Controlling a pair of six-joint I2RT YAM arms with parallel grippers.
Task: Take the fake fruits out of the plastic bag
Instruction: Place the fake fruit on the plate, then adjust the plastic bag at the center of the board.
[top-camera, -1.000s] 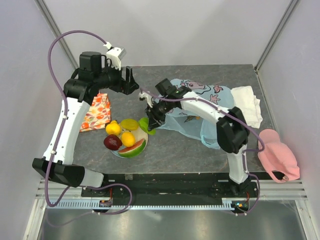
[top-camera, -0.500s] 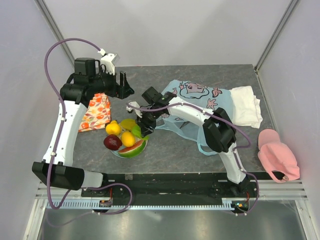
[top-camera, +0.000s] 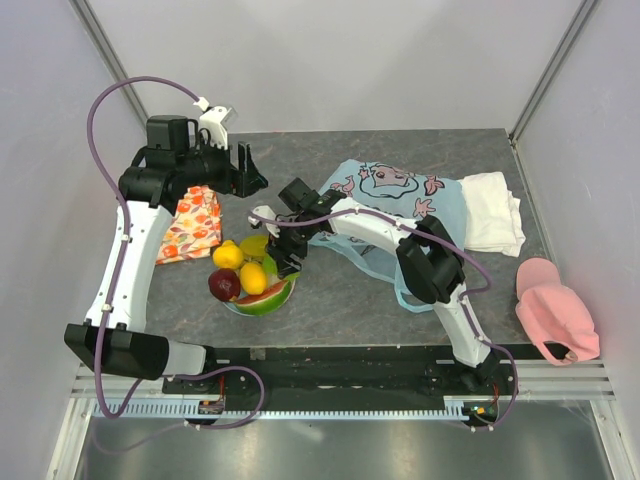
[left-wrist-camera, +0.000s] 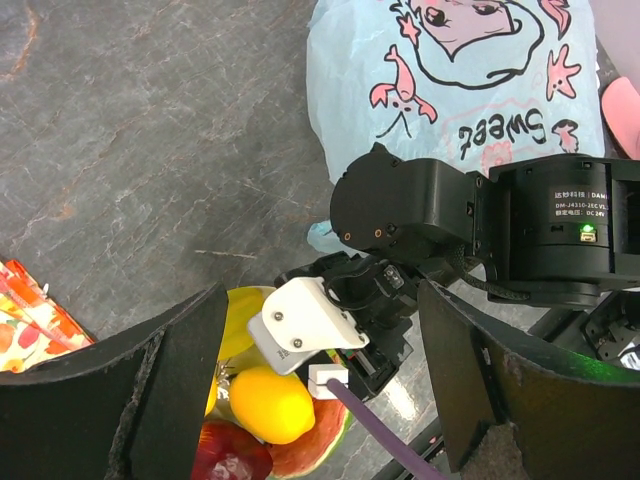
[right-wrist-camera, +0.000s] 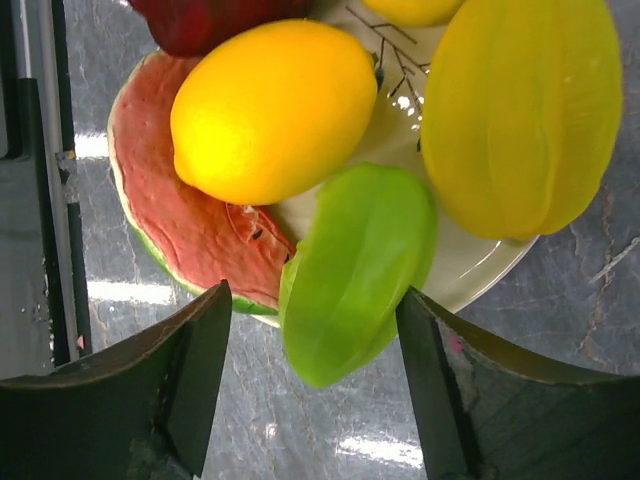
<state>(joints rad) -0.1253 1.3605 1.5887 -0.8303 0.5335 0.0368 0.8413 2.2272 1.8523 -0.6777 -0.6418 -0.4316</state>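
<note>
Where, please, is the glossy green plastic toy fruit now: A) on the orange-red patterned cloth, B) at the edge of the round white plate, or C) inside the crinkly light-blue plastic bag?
B: the glossy green toy fruit sits at the round white plate's rim, beside the red watermelon slice.

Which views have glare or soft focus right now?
Right wrist: white glare streaks on the table beside the watermelon slice, soft sheen on the lemon, near fingers dark and blurry. Left wrist: one small glare patch on the table near the bottom edge, otherwise sharp. Top external: even light, soft shadows.
</note>
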